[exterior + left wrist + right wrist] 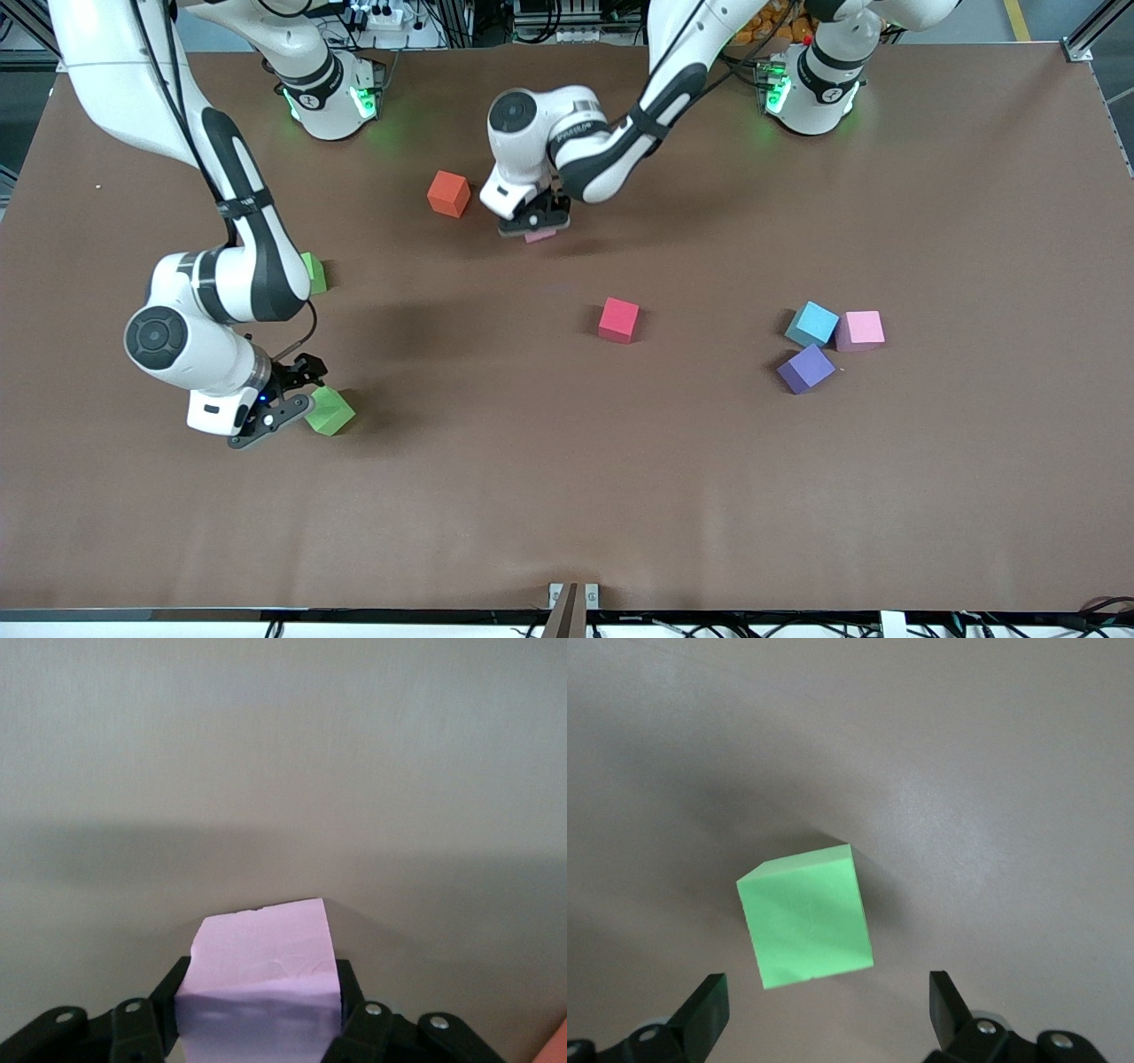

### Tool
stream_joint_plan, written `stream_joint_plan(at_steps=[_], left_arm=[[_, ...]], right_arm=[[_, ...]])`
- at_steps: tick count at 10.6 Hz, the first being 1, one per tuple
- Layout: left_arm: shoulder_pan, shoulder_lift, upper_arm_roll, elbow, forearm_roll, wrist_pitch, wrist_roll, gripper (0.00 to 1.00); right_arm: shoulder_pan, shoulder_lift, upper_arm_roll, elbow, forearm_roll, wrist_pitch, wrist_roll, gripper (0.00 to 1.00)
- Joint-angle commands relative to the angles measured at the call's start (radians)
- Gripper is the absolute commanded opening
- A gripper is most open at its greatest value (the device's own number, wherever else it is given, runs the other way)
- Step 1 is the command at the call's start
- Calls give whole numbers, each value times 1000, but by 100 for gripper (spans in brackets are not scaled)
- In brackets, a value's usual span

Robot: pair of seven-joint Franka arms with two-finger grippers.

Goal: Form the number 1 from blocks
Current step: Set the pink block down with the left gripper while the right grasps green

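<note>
My left gripper is closing on a light pink cube, low over the table beside the orange cube; the wrist view shows the light pink cube between the black fingers. My right gripper hangs open well above the table beside a bright green cube. That green cube lies tilted just ahead of the right gripper, not between its fingers. A second green cube is partly hidden by the right arm. The red cube sits mid-table. The purple cube lies toward the left arm's end.
An orange cube sits close to the left gripper, toward the right arm's end. A light blue cube and another pink cube touch each other just farther from the front camera than the purple cube. The brown table is bare near the front camera.
</note>
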Motion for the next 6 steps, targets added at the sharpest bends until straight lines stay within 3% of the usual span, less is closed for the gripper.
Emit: stream_joint_plan(at_steps=[1,4,6], left_arm=[[16,-92,-43,-161,45,13,-8,0],[16,-97,-85,-192,44,38,-13,0],[15,-102,-95,-239,45,128,-19,0]], right_arm=[[2,37,1,-9,18,59,-24,100],[14,52,3,-9,21,58,-10,100],[16,54,3,-9,22,59,-10,100]])
